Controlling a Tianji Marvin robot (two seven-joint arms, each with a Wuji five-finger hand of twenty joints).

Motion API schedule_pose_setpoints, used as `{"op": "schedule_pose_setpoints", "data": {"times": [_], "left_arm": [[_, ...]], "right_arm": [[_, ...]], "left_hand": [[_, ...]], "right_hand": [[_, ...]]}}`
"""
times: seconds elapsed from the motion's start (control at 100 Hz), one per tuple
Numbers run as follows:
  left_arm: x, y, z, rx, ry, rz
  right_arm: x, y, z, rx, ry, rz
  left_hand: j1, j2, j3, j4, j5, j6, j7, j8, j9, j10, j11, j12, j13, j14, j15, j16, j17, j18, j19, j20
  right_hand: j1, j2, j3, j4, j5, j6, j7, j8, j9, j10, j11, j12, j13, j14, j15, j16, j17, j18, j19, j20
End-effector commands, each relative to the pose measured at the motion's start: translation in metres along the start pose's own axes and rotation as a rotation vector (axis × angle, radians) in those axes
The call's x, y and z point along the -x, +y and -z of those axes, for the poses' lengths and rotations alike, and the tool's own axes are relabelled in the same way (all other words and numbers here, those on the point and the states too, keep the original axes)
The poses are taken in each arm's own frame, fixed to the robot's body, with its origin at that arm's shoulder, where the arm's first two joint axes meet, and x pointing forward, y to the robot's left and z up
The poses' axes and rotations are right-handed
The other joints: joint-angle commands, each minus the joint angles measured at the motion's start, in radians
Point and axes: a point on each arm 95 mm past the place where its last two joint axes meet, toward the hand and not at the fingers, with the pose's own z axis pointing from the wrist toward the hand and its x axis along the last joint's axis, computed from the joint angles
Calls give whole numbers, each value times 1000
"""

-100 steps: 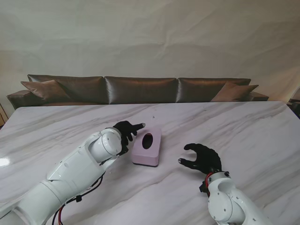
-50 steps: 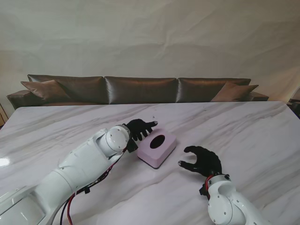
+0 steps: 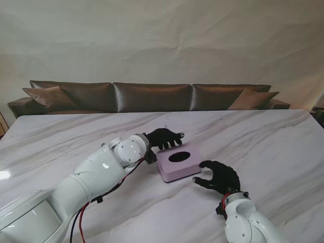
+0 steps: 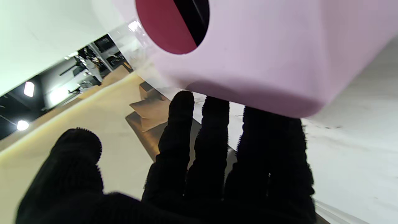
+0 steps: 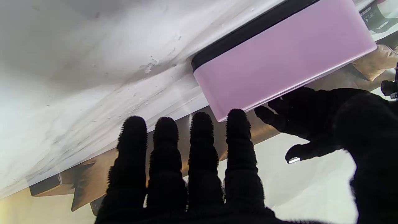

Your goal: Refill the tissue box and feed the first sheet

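A: Left hand (image 3: 163,138), fingers spread, holding nothing, is pressing the tissue box (image 3: 178,162) at its eleven-o'clock edge.
B: Box is swinging rightward since a second ago, nearing the right hand (image 3: 219,175), loosely spread, empty, at four o'clock. Refill not yet begun.

The tissue box (image 3: 180,161) was pale pink with a dark oval opening. Both hands wore black gloves. The table (image 3: 263,136) was white marble, grey-veined.

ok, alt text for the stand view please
A pink tissue box with an oval top opening lies on a marble table. The black-gloved left hand touches its far side; the right hand, fingers spread, is beside its near right corner.
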Motion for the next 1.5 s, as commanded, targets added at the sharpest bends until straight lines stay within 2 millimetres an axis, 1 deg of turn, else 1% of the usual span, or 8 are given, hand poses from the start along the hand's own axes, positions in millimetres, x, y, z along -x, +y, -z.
{"op": "schedule_pose_setpoints", "data": {"times": [0.0, 0.34, 0.45, 0.62, 0.82, 1.09, 1.26, 1.49], "left_arm": [[-9, 7, -5, 24, 17, -6], [-20, 18, -8, 91, 134, -45], [-24, 20, -10, 102, 142, -69], [-28, 20, -5, 68, 132, -101], [-28, 15, 16, -6, 87, -115], [-18, 5, 48, -99, 8, -109], [-10, 3, 70, -160, -42, -93], [1, 4, 97, -224, -104, -78]], "right_arm": [[1, -3, 2, -18, -7, 3], [2, -5, 4, -18, -15, 3], [4, -5, 5, -18, -22, 5], [6, -5, 8, -17, -30, 6], [4, -8, 14, -31, -23, -3], [-14, -16, 31, -44, 22, -33], [-28, -24, 40, -76, 57, -74], [-44, -41, 32, -127, 105, -153]], "left_hand": [[5, 36, -18, 23, 26, -53, 16, 21, 24, -48, 8, 8, -23, 12, -6, 0, -55, -11, -147, 18], [16, 36, -12, 21, 29, -69, 27, 25, 33, -74, -8, 5, -31, -15, -35, -3, -177, 25, -268, 6], [15, 39, -13, 20, -6, -63, 10, 19, -29, -73, -33, -2, -82, -29, -77, -14, -223, 28, -317, 0], [14, 39, -15, 19, -35, -66, -3, 17, -84, -75, -44, -4, -126, -38, -110, -22, -237, 22, -330, 6], [12, 42, -18, 17, -44, -71, -5, 21, -114, -77, -45, -1, -149, -41, -121, -19, -224, 9, -312, 27], [11, 46, -23, 15, -66, -78, -20, 22, -144, -77, -56, -3, -166, -41, -133, -17, -231, 15, -322, 33], [13, 48, -25, 15, -65, -75, -24, 25, -141, -73, -57, -3, -160, -37, -132, -14, -228, 20, -323, 37], [15, 52, -28, 14, -64, -72, -29, 28, -139, -71, -60, -3, -159, -32, -133, -12, -226, 25, -324, 42]], "right_hand": [[-7, -22, -5, 3, 15, 13, -13, -1, 8, 10, 3, 15, 17, 5, 14, 11, -1, -7, 22, 0], [-7, -21, -5, 3, 16, 12, -13, 0, 9, 9, 4, 16, 18, 7, 14, 12, -1, -7, 22, 0], [-8, -21, -5, 3, 16, 13, -13, 0, 8, 9, 3, 15, 16, 7, 14, 12, -2, -7, 22, -1], [-6, -22, -5, 3, 16, 12, -13, 0, 9, 10, 3, 16, 18, 6, 14, 12, -1, -5, 23, 0], [-6, -20, -6, 1, 23, 17, -12, 1, 38, 12, 16, 23, 50, 11, 31, 21, 17, 4, 38, 6], [-1, -18, -5, -3, 37, 20, -13, 0, 64, 12, 20, 34, 80, 10, 39, 34, 33, 14, 51, 16], [-3, -10, -8, -6, 102, 10, 2, 14, 156, 3, 32, 71, 183, 13, 74, 83, 99, 57, 139, 93], [3, -5, -10, -6, 124, 7, -5, 19, 177, 3, 19, 81, 198, 10, 67, 96, 102, 52, 137, 113]]}}
